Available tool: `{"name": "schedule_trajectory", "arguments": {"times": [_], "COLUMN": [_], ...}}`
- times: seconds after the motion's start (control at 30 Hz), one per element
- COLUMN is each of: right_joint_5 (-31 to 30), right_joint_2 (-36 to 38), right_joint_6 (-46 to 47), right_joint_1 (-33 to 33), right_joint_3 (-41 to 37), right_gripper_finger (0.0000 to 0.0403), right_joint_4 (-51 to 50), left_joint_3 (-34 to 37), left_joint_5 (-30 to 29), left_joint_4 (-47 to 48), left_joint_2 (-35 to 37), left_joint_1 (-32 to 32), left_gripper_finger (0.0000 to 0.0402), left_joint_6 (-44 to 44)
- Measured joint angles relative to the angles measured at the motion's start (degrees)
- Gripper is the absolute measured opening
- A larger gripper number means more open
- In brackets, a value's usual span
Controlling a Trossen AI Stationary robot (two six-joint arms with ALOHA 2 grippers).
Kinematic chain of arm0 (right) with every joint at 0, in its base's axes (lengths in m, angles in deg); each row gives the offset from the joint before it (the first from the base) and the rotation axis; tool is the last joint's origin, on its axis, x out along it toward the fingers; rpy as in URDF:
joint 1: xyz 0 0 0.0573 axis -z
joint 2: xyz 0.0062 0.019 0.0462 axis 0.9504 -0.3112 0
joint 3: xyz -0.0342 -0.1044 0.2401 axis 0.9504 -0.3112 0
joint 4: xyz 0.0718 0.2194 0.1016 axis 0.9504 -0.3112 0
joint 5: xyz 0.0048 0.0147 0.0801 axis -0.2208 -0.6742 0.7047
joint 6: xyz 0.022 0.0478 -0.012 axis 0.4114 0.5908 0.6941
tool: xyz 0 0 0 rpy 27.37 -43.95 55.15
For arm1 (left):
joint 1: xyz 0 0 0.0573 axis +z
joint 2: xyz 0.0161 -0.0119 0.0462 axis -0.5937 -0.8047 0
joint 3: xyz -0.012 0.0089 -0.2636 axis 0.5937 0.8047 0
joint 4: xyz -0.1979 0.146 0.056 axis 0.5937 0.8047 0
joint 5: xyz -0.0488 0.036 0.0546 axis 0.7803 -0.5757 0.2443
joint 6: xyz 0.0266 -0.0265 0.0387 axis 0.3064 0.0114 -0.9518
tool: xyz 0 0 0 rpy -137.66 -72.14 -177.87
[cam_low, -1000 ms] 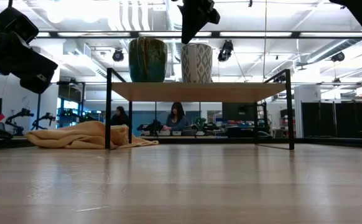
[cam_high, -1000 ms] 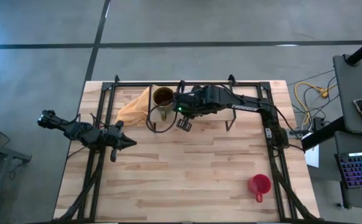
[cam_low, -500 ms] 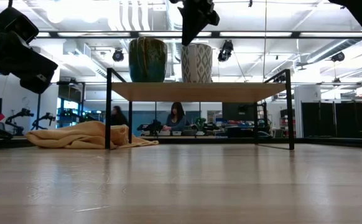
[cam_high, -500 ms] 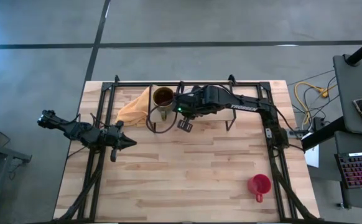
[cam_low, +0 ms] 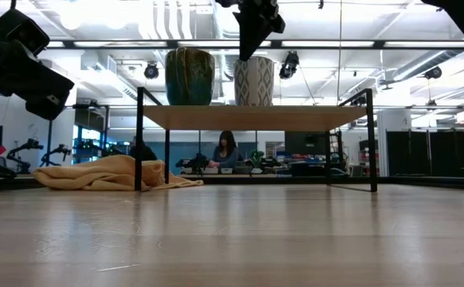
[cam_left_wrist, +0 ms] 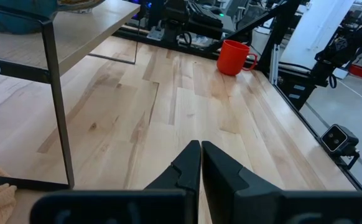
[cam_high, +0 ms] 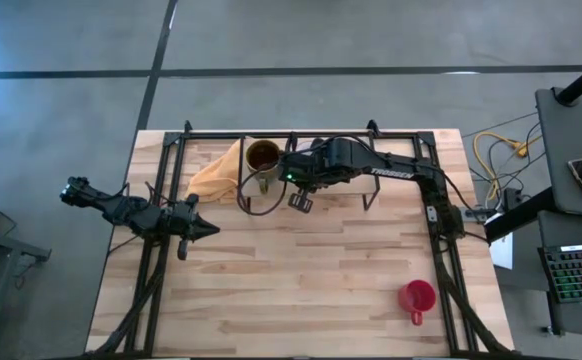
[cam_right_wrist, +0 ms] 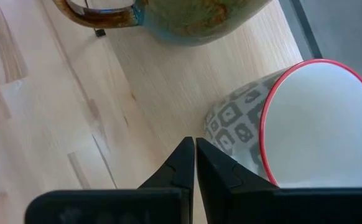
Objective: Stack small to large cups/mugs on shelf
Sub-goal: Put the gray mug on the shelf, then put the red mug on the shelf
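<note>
We see a brownish-olive mug [cam_high: 262, 157] with a dark inside, teal low on its glaze. The white mug [cam_right_wrist: 305, 127] carries a grey diamond pattern and a red rim. The red mug [cam_high: 417, 297] is plain. A tan cloth [cam_high: 214, 176] lies on pale wood.

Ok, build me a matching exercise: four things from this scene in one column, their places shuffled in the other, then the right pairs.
1. olive glazed mug
2. patterned white mug
3. red mug
4. tan cloth

A. on the table, partly under the shelf's end
B. on the shelf, under the right gripper
C. on the shelf, at its cloth end
D. alone on the table, off the shelf

1-C, 2-B, 3-D, 4-A
</note>
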Motion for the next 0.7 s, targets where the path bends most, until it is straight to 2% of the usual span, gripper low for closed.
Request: {"name": "schedule_trajectory", "arguments": {"times": [0.4, 0.57, 0.7], "right_joint_5": [-0.43, -2.25, -2.38], "right_joint_2": [0.22, 1.99, 4.85], "right_joint_6": [-0.14, -4.21, -3.18], "right_joint_1": [-1.10, -2.56, -3.41], "right_joint_3": [0.00, 0.80, 1.14], "right_gripper_finger": [0.0009, 0.0009, 0.0010], "right_joint_4": [0.65, 8.12, 11.14], "left_joint_3": [0.00, 0.00, 0.02], "left_joint_5": [0.00, 0.00, 0.01], "left_joint_4": [-0.02, -0.01, -0.01], "left_joint_2": [0.00, 0.01, 0.00], "left_joint_1": [0.00, 0.00, 0.00], "left_gripper_finger": [0.0000, 0.0000, 0.0000], "left_joint_6": [0.00, 0.00, 0.01]}}
